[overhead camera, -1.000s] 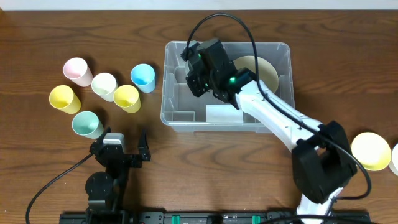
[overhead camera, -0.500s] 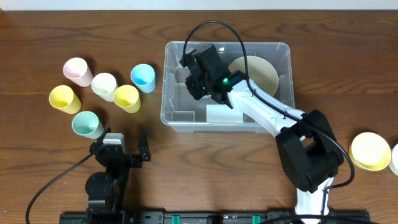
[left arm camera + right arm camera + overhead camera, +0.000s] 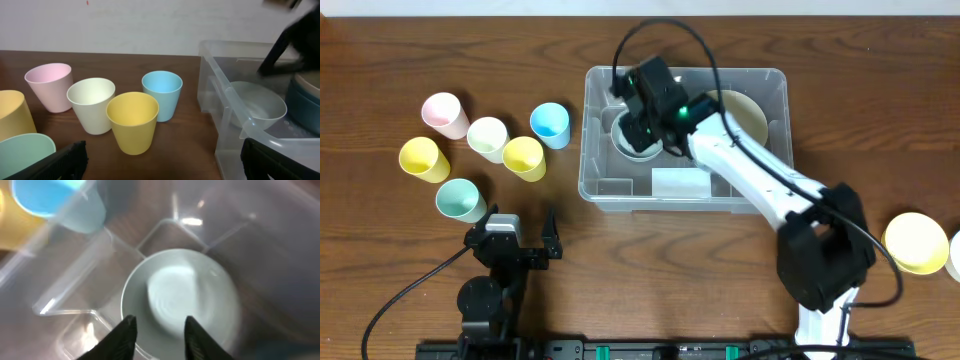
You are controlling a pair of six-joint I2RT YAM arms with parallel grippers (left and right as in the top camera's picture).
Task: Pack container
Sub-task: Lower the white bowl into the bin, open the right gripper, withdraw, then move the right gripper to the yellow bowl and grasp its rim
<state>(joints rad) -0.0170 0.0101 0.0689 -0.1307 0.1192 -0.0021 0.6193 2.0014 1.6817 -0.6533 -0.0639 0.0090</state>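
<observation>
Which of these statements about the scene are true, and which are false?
1. The right gripper hangs over a white bowl in the container. True.
2. The left gripper is open. True.
3. All the cups are in the container. False: six cups stand on the table, left of it.
4. The cup nearest the container is pink. False: it is the blue cup.
</observation>
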